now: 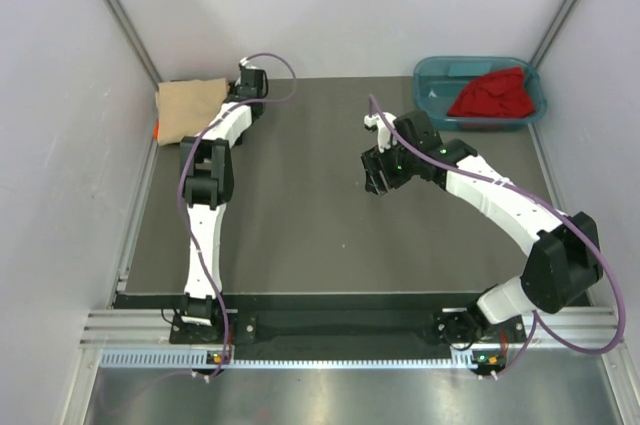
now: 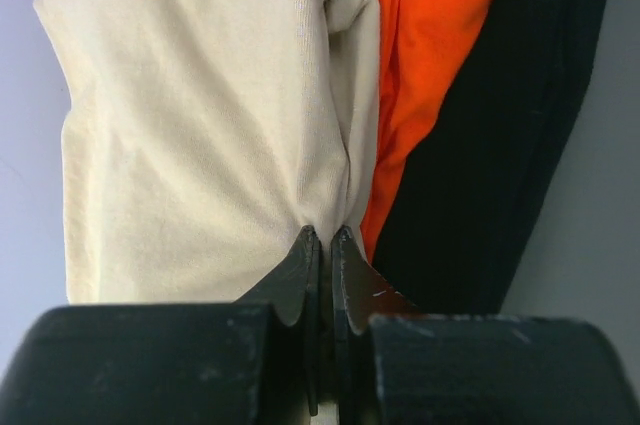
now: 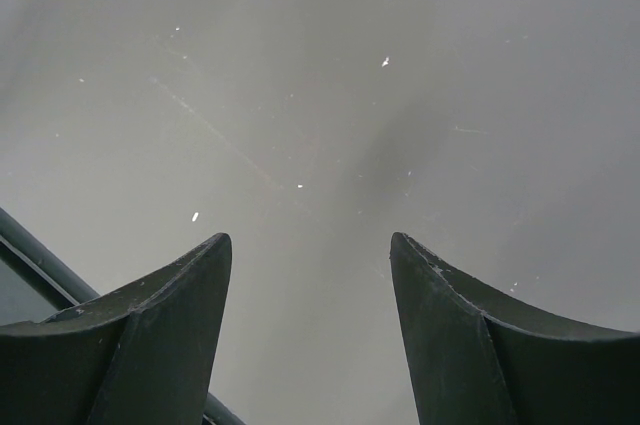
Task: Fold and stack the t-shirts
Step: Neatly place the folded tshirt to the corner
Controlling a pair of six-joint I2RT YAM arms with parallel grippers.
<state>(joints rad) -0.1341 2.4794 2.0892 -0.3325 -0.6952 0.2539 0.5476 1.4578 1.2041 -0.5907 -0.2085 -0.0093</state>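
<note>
We see left fingers [image 2: 305,263] pinching the beige t-shirt [image 2: 200,125] at upper left, orange t-shirt [image 2: 425,65] and black t-shirt [image 2: 500,155] beside it, right fingers [image 3: 185,300] spread above the desk [image 1: 300,235].

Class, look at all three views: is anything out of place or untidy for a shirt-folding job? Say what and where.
The dark red t-shirt lies crumpled in the teal tub at the far right, unfolded, apart from the far-left pile where the beige t-shirt lies over the orange t-shirt and black t-shirt.
</note>
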